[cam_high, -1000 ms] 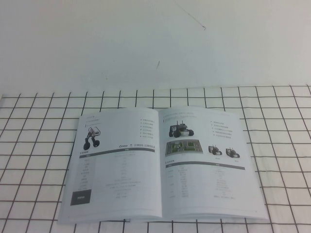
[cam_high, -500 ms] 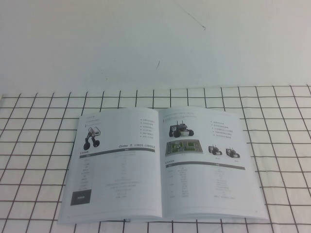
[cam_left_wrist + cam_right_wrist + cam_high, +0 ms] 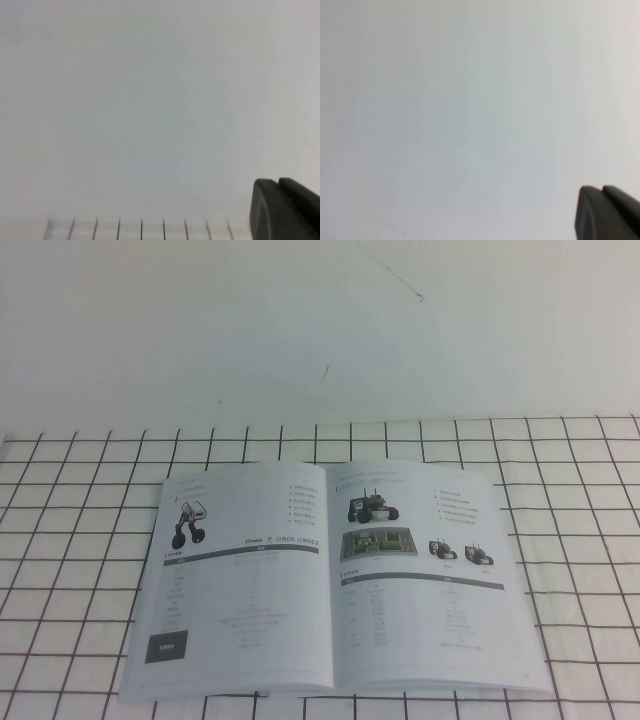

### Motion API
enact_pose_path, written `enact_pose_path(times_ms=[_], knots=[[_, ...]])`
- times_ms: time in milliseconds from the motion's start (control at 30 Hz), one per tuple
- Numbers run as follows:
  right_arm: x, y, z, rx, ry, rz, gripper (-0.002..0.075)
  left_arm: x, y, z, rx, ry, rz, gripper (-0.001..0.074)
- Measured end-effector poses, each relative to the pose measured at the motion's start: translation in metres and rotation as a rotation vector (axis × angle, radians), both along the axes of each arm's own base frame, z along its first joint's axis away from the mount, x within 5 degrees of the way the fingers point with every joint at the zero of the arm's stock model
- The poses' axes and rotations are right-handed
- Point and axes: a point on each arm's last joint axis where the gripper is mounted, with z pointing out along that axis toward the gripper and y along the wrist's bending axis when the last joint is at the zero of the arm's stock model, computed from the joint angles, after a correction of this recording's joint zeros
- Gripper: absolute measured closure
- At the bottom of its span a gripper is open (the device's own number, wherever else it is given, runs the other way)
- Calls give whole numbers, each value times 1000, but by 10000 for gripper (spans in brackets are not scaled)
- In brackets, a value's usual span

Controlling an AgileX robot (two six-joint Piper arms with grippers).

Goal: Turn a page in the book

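A white table surface (image 3: 90, 570) ruled with a black grid meets a plain white wall (image 3: 250, 330) behind

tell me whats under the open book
The book lies flat on the white grid-lined table. Anything beneath its pages is covered. The left gripper and right gripper are away from it.

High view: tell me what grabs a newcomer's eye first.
The open book lies flat on the gridded table, near its front edge. Its right-hand page shows a robot car above a green board. Neither arm is over the table; each wrist view shows a dark piece of the left pincer or right pincer.
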Motion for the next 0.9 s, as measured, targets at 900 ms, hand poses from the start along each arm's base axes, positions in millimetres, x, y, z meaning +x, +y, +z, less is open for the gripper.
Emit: enact_pose_path(times_ms=[900], knots=[[138,23,-146,68,955,213,726,151,-54,-131,-231,991,-313,738]])
